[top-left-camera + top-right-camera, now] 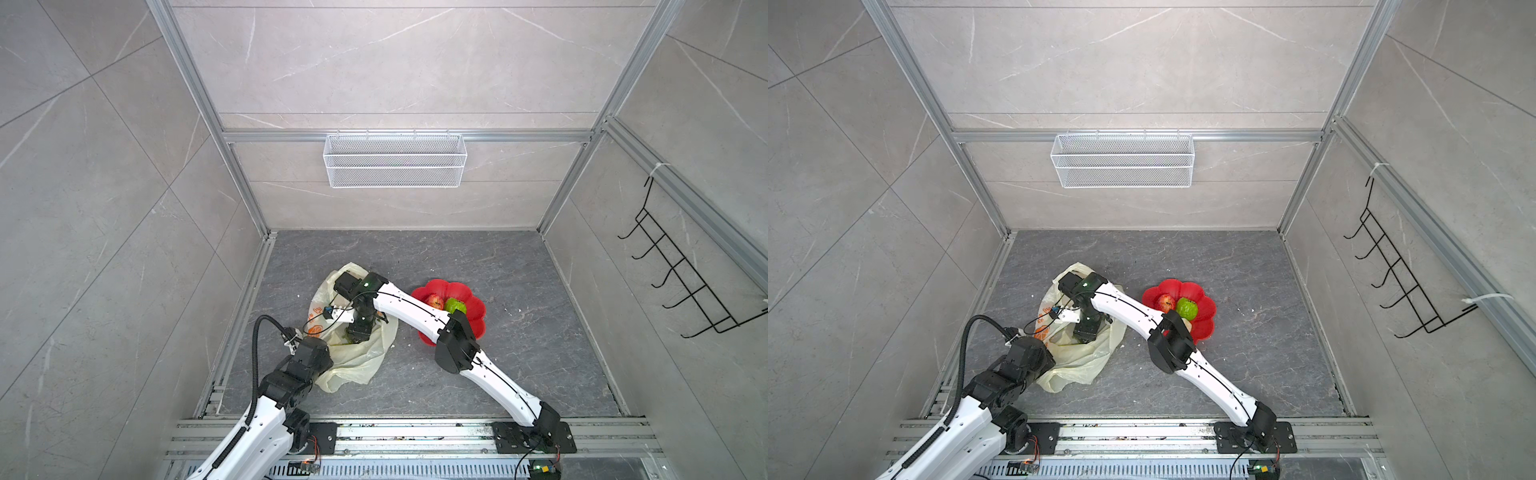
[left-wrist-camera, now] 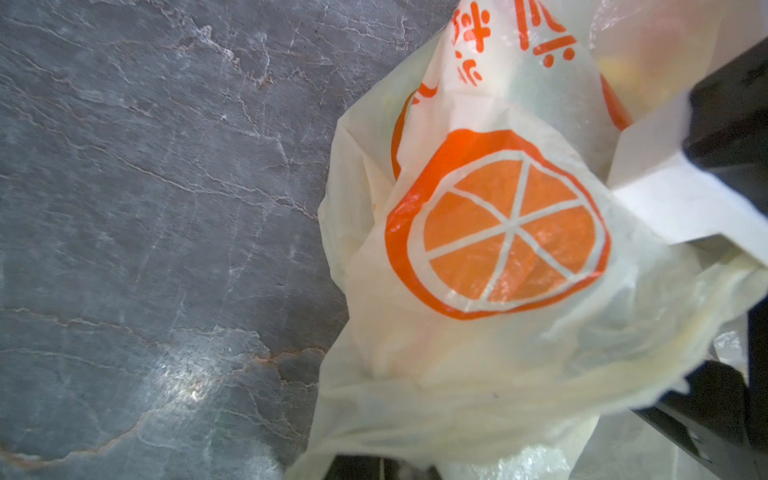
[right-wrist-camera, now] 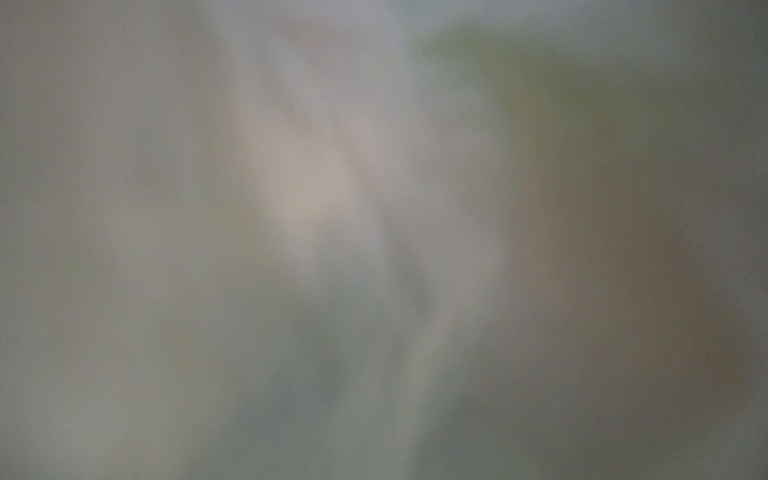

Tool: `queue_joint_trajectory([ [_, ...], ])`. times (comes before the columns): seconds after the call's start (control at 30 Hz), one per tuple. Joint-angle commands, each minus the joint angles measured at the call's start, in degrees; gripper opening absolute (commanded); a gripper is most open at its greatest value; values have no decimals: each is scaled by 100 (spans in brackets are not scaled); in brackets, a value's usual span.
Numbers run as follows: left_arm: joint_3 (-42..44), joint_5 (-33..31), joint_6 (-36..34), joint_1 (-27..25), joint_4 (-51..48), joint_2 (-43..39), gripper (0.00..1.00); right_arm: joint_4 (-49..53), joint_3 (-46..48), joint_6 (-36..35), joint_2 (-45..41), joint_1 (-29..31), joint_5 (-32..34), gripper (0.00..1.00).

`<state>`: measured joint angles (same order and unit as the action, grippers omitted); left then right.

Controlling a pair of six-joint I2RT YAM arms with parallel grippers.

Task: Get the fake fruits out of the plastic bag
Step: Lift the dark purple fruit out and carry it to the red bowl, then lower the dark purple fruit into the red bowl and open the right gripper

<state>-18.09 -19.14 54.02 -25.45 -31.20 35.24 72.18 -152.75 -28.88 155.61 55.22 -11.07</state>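
The cream plastic bag [image 1: 357, 365] [image 1: 1075, 370] lies crumpled at the left of the floor, its orange-slice print [image 2: 507, 224] right of centre in the left wrist view. Bag film bunches into my left gripper [image 2: 384, 467], which is shut on it at the near edge. My right gripper [image 1: 358, 332] [image 1: 1086, 330] reaches down into the bag's mouth. Its fingers are hidden, and the right wrist view is only blurred film. Fake fruits, a red apple [image 1: 434, 300] [image 1: 1166, 302], a green bumpy fruit [image 1: 455, 306] [image 1: 1185, 308] and a pale one partly hidden by my arm, rest on the red flower-shaped plate [image 1: 476, 322]. Fruits still in the bag are hidden.
My right arm's elbow [image 1: 455, 347] hangs over the plate's near side. A white wire-mesh basket [image 1: 395, 160] hangs on the back wall, and a black hook rack [image 1: 681, 274] on the right wall. Aluminium rails [image 1: 415, 432] run along the front edge.
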Motion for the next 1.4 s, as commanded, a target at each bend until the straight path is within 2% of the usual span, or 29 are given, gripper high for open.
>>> queue_joint_trajectory([
  [0.0, -28, 7, -66, 23, 95, 7, 0, -95, 167, 116, -369, 23, -284, 58],
  [0.13, -22, 6, -61, 23, 75, -37, 0, -982, 1433, 325, -1216, 19, -345, 56],
  [0.47, -16, -1, -66, 31, 88, -48, 0, -4287, 5221, 1331, -3654, 21, -416, 56],
  [0.7, -27, 8, -78, 30, 115, -1, 0, -5814, 6967, 1875, -4728, 15, -393, 56],
  [0.93, -20, 17, -72, 36, 108, -12, 0, -7418, 8941, 2759, -6279, -118, 92, 56],
  [1.13, -17, 21, -80, 49, 145, 26, 0, -8319, 10475, 3744, -7520, -381, 1107, 57],
  [1.37, -31, 28, -102, 49, 233, 137, 0, -8313, 11227, 5262, -7772, -321, 2836, 56],
])
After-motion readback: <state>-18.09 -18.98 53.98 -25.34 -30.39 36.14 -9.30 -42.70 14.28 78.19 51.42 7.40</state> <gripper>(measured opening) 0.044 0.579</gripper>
